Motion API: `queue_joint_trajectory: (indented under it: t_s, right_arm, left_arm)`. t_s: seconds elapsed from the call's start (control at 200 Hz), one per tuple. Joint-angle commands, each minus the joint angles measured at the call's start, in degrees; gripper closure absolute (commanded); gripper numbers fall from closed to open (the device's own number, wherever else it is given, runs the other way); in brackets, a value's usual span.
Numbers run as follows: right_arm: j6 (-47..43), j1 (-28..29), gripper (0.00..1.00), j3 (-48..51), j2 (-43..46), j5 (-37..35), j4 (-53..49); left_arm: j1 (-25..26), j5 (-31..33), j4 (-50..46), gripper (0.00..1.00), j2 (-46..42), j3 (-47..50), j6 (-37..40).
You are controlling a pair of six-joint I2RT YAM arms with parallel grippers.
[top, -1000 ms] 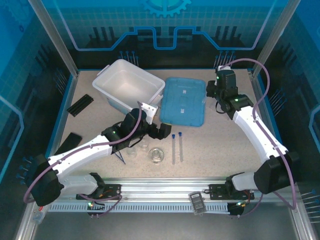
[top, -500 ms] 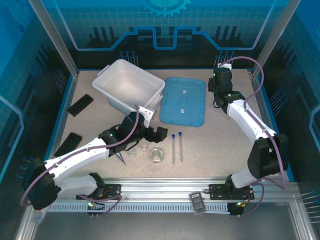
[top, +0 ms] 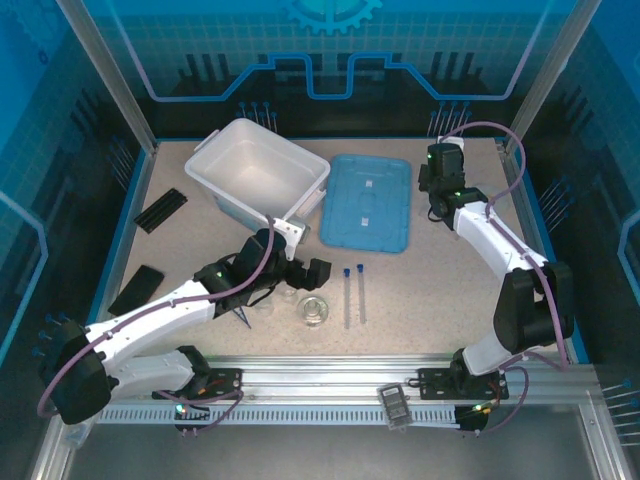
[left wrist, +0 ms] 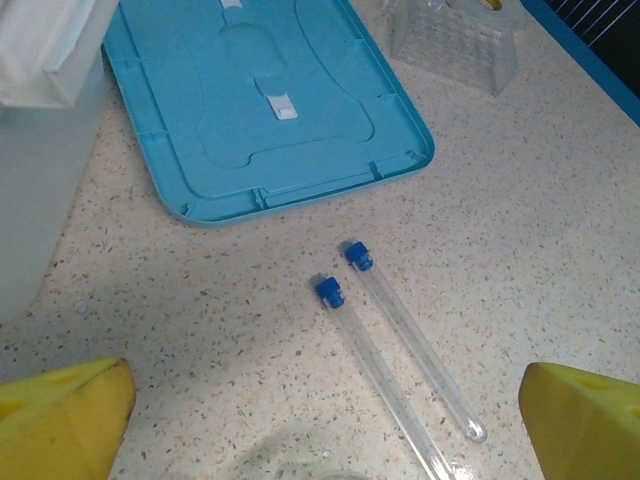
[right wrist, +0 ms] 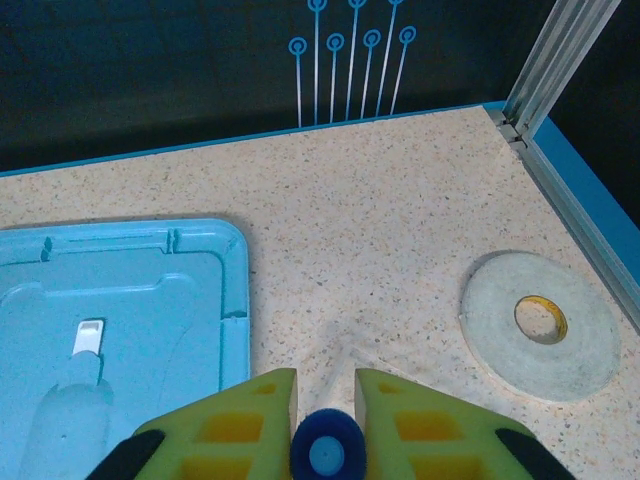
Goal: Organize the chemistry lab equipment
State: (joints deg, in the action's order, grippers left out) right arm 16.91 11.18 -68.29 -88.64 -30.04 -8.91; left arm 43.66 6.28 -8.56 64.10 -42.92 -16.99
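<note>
Left wrist view: left jaws stood wide over the tabletop (left wrist: pixel 540 230), where two slim clear tubes (left wrist: pixel 415 345) with blue caps lay side by side before the blue lid (left wrist: pixel 250 120). Farther off, right jaws gripped narrow on another blue-capped tube (right wrist: pixel 325 455).

The speckled beige tabletop (top: pixel 440 290) looks matt and faintly gritty, like stone composite. The flat light-blue rectangular lid (left wrist: pixel 270 120) is smooth moulded plastic with a soft sheen; the white rectangular bin (top: pixel 262 170) is duller, milky plastic. The two slim clear tubes with blue caps (left wrist: pixel 416 345) and the small clear round dish (top: pixel 313 310) look glassy and glossy. The frame rail (top: pixel 330 372) is brushed aluminium, and the white tape ring (right wrist: pixel 540 325) is papery and matt. On the right gripper (right wrist: pixel 325 380), the yellow finger pads (right wrist: pixel 235 425) look dull, while the round blue cap (right wrist: pixel 326 455) between them is smooth plastic.
</note>
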Motion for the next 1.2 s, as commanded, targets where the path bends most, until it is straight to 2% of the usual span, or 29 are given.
queue_joint_trajectory:
  t_s: [0.0, 0.841, 0.946, 1.196]
  right_arm:
    - [0.8, -0.8, 0.79, 0.4, -1.5, -1.5, 2.0]
    - [2.8, -3.0, 0.79, 0.2, -6.2, 1.5, 2.5]
    - [3.0, -3.0, 0.76, 0.7, -5.9, 1.7, 2.7]
    - [2.8, -3.0, 0.62, 1.2, -4.6, 1.5, 2.8]
  left_arm:
    - [0.3, 0.7, -0.6, 0.01, -1.3, 0.6, -0.9]
    - [0.4, 1.2, -0.3, 0.01, -2.1, 2.0, -0.8]
    - [0.4, 1.2, -0.1, 0.01, -2.1, 2.2, -1.0]
    - [0.4, 1.1, 0.3, 0.0, -1.9, 2.0, -0.9]
